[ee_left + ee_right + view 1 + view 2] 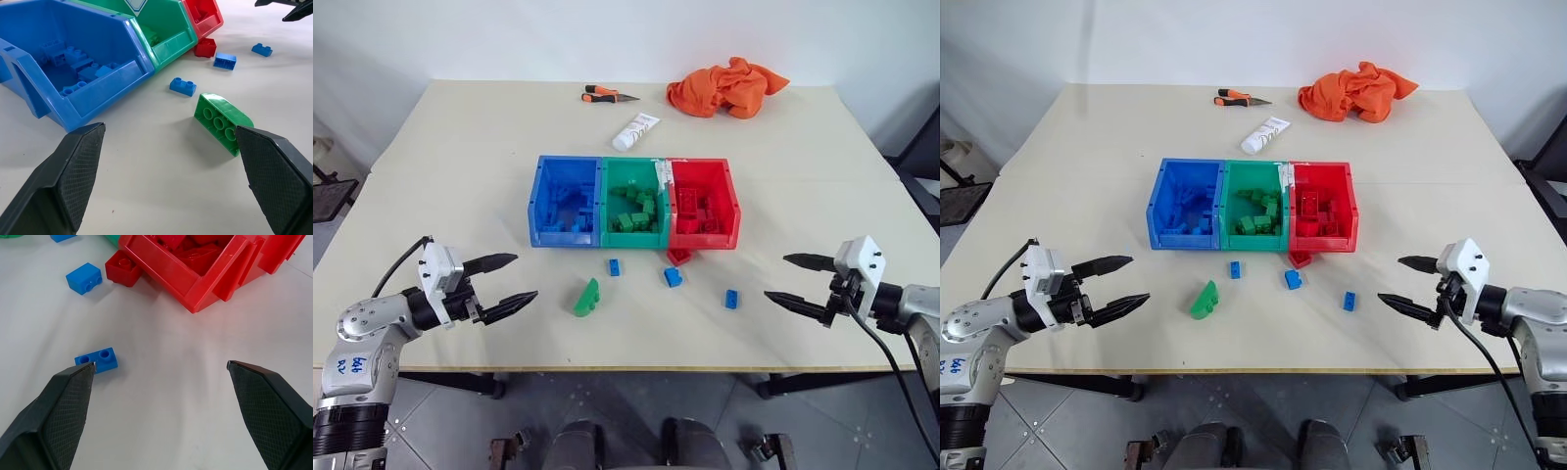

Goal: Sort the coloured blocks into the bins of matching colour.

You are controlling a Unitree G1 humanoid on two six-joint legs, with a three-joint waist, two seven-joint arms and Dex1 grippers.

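While both arms hover low over the near edge of the pale table (460, 147), each gripper stands spread wide with nothing between its black fingers. The left gripper (504, 284) points inward from the left side, the right gripper (798, 282) inward from the right, and neither touches a block or the bins.

A row of three joined bins sits in the middle of the table: the blue bin (543, 201) on the left, the green bin (628, 176) in the centre, the red bin (729, 201) on the right. Each already holds bricks of its own colour.

Loose blocks lie on the table in front of the bins. A large green block (586, 297) with a curved top lies tipped on its side. Three small blue blocks lie apart: one (614, 266) below the green bin, one (673, 276) below the red bin, one (731, 300) further right. A red block (679, 257) touches the red bin's front wall.

The left wrist view shows the round hollows on the green block's underside. The right wrist view shows the rightmost blue block just beside one fingertip (73, 382), not touching.

At the far side lie an orange cloth (726, 88), a white tube (635, 131) and orange-handled pliers (607, 95).
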